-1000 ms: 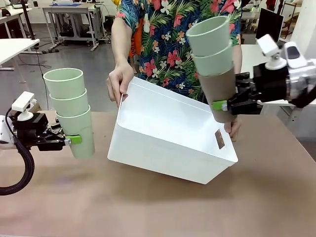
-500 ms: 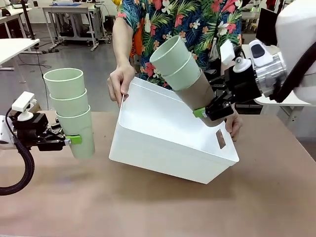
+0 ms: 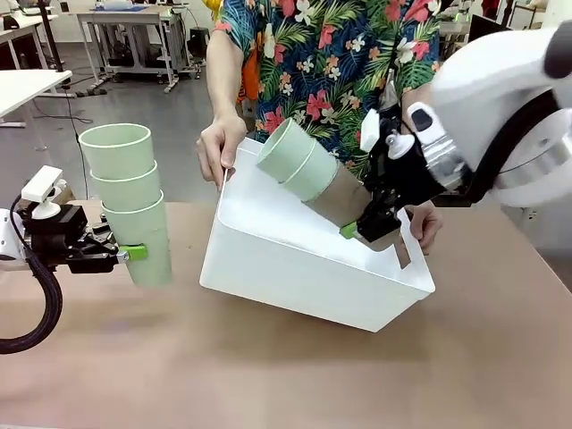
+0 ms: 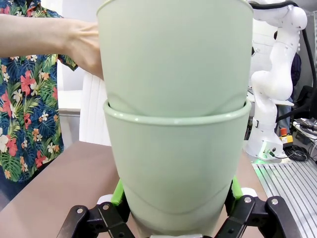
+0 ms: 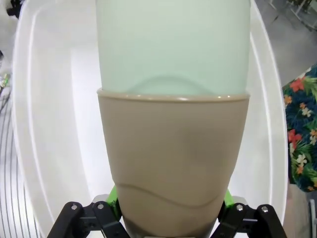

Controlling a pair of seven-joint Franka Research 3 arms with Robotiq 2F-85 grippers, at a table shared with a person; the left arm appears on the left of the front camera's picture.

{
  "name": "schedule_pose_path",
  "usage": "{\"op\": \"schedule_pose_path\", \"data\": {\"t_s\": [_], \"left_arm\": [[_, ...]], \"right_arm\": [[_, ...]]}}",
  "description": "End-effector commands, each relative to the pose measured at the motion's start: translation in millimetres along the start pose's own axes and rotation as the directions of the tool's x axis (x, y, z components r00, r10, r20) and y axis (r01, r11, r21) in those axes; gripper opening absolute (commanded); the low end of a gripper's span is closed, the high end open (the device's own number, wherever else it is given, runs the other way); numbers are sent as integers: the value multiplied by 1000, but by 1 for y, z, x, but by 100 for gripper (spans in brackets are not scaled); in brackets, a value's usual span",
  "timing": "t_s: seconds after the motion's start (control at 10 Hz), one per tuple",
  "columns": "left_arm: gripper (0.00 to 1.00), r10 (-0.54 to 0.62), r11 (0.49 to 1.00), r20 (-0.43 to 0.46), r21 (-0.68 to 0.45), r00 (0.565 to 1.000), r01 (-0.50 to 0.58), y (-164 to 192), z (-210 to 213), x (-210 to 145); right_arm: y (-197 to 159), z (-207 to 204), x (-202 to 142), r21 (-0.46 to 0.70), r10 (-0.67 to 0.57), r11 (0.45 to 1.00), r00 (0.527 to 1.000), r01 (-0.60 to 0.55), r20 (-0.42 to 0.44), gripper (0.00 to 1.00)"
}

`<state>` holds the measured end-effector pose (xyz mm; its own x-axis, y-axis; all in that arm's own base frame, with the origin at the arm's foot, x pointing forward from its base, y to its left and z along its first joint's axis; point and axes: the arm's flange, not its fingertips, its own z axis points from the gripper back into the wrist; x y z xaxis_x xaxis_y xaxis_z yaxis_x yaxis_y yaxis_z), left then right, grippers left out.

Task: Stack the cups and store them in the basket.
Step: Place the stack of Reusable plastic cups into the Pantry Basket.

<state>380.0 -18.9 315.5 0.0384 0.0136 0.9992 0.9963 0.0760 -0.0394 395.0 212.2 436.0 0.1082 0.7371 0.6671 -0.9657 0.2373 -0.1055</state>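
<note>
Here, matte tapered cups (image 3: 308, 174), tan outermost, over smooth white basket (image 3: 295, 268).

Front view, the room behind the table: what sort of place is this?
Likely a robotics lab or workshop: a white robot arm working at a brown table, metal-framed workbenches behind, and a bare grey floor.
</note>
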Motion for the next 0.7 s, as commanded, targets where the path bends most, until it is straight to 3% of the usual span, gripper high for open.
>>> {"op": "schedule_pose_path", "data": {"t_s": [0.0,0.6], "left_arm": [[87,-4,1000,7,-3,1000,4,0,-1,6],[87,-4,1000,7,-3,1000,4,0,-1,6]], "right_arm": [[-10,-13,11,-6,-33,999,998,33,-54,83],[12,-26,-15,15,1,1000,984,1,-179,83]]}}
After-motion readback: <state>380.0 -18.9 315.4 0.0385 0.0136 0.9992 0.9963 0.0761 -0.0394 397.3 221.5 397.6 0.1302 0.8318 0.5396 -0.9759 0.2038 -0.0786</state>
